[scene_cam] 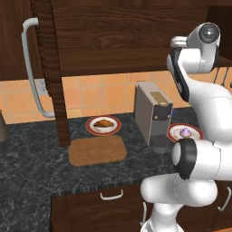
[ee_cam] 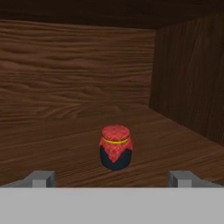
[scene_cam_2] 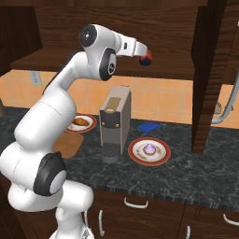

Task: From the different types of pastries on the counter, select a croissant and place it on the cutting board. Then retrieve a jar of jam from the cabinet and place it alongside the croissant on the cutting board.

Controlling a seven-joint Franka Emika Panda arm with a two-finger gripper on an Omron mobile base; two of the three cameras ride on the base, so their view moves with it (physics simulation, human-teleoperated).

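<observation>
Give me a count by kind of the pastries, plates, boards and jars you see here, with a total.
Croissants: 1, the croissant on its plate
Cupcakes: 1, the cupcake on its plate
Red-rimmed plates: 2, the left plate and the right plate
Cutting boards: 1, the cutting board, bare
Jam jars: 1, the jar of jam on the cabinet shelf
Total: 6

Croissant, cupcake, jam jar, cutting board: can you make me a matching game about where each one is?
Things:
1. croissant
2. cupcake
3. jar of jam
4. cutting board

Places:
A. on the wooden shelf inside the cabinet
B. flat on the counter, nothing on it
C. on the plate left of the coffee machine
D. on the plate right of the coffee machine

Pairs: 1-C, 2-D, 3-A, 4-B
</observation>
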